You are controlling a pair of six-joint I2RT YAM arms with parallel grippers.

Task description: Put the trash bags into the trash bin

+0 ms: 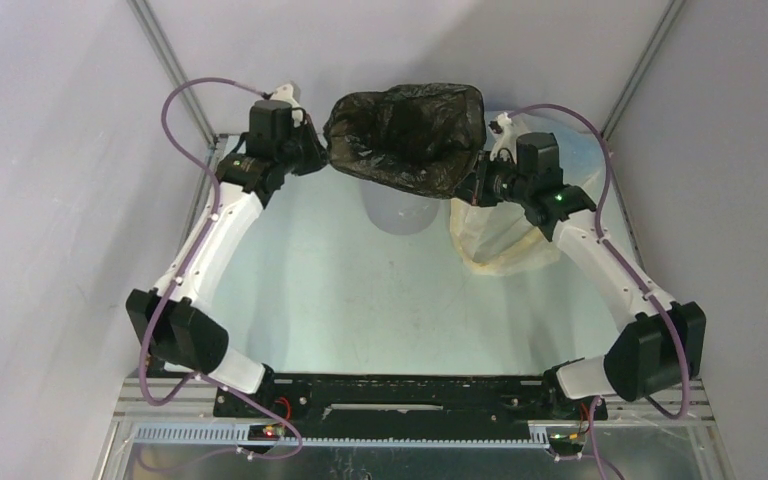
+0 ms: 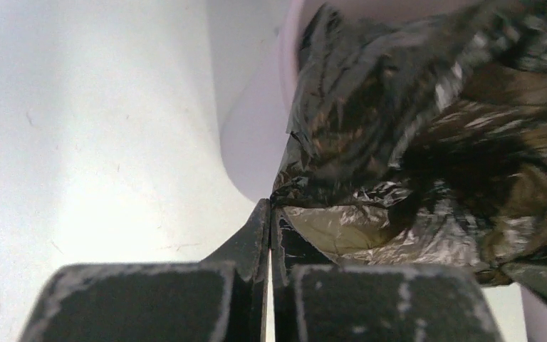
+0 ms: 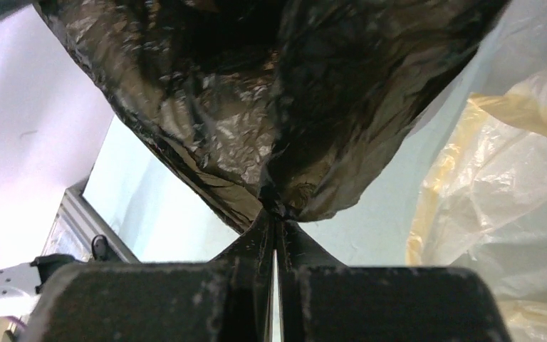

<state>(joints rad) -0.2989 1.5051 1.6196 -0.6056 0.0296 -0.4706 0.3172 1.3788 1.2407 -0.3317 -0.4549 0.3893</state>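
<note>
The black trash bag (image 1: 405, 135) hangs stretched open in the air between my two grippers, above the pale grey-lavender trash bin (image 1: 400, 212), whose top it hides. My left gripper (image 1: 318, 152) is shut on the bag's left rim; the left wrist view shows its jaws (image 2: 270, 206) pinching the crinkled black plastic (image 2: 427, 142) beside the bin's wall (image 2: 256, 135). My right gripper (image 1: 477, 178) is shut on the bag's right rim; the right wrist view shows its jaws (image 3: 274, 210) closed on a gathered fold of the bag (image 3: 271, 92).
A translucent yellowish and pale-blue plastic bag (image 1: 505, 235) lies on the table right of the bin, under my right arm; it also shows in the right wrist view (image 3: 513, 185). The enclosure's frame posts stand at the back corners.
</note>
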